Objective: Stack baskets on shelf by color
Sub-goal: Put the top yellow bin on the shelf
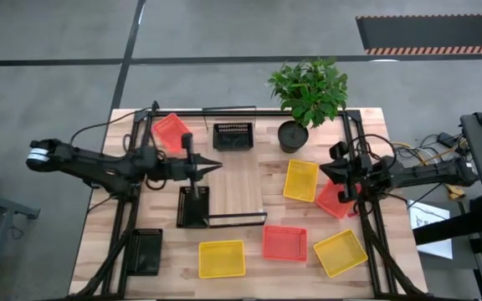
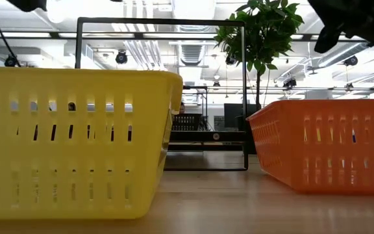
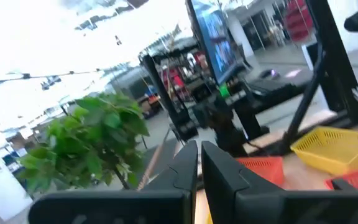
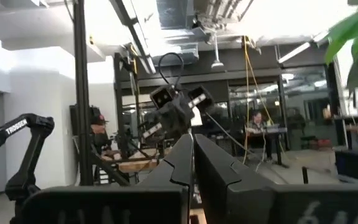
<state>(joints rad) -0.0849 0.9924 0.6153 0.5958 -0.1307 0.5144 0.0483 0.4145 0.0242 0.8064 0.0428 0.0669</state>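
Note:
The shelf (image 1: 237, 188), a light-wood panel in a thin black frame, lies mid-table. Around it lie red baskets (image 1: 171, 131) (image 1: 335, 201) (image 1: 284, 242), yellow baskets (image 1: 300, 180) (image 1: 222, 258) (image 1: 340, 252) and black baskets (image 1: 233, 136) (image 1: 193, 206) (image 1: 146, 251), each flat on its bottom. My left gripper (image 1: 216, 165) is shut and empty, raised over the shelf's far left part; its fingers show in its wrist view (image 3: 197, 163). My right gripper (image 1: 326, 172) is shut and empty, raised beside the right yellow basket and the red one; it also shows in its wrist view (image 4: 191, 152).
A potted plant (image 1: 308, 92) in a black pot stands at the far edge, right of the black basket. In the low view a yellow basket (image 2: 76, 140) and a red basket (image 2: 323, 146) fill the foreground, with the shelf's frame (image 2: 161, 21) behind.

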